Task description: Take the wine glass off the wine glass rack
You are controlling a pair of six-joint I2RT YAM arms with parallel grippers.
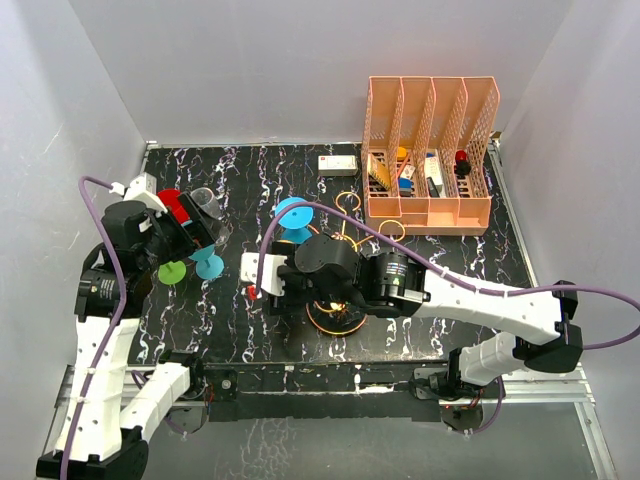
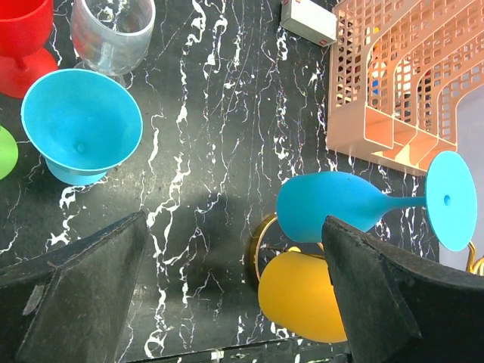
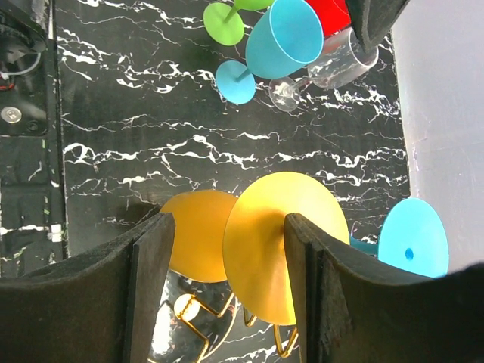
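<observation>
The gold wine glass rack [image 3: 198, 324] stands mid-table, its ring base [image 1: 337, 324] showing under my right arm. A yellow wine glass [image 3: 276, 249] hangs on it, foot toward the camera and bowl [image 3: 198, 233] behind. My right gripper [image 3: 227, 223] is open, its jaws straddling that foot; the right finger [image 3: 321, 295] touches the foot's edge and the left finger [image 3: 144, 295] stands apart. A blue wine glass [image 2: 340, 200] also hangs on the rack, lying sideways. My left gripper [image 2: 234, 223] is wide open over bare table, left of the rack.
Red [image 2: 23, 45], clear [image 2: 113, 34], blue [image 2: 82, 125] and green [image 2: 4, 151] glasses stand on the table at the left. An orange slotted file organizer [image 1: 430, 155] holds small items at the back right. A white box [image 1: 337, 164] lies beside it.
</observation>
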